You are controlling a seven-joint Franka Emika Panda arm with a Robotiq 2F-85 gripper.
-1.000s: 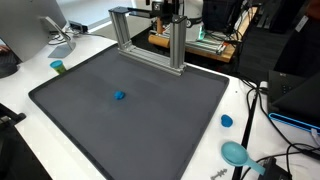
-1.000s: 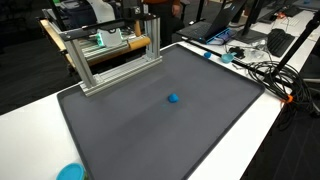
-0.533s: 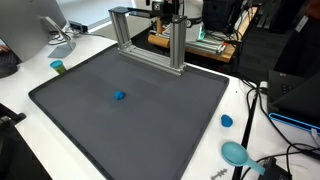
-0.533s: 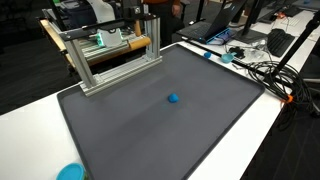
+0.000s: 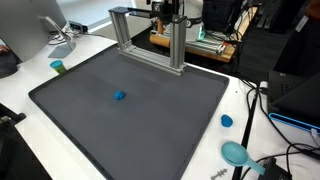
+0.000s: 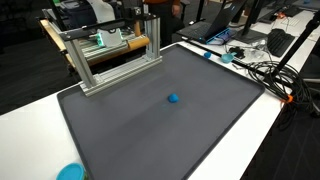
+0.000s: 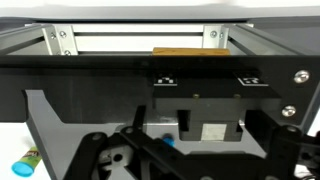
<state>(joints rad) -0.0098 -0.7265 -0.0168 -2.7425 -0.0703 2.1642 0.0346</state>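
One blue block; jaws wide apart

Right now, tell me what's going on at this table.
Nothing is being handled. In the wrist view the arm's jaws stand open and empty, facing the metal frame at the edge of the dark mat. A small blue block lies alone on the mat, with nothing touching it. A blue cap and a teal cup sit off the mat to either side.
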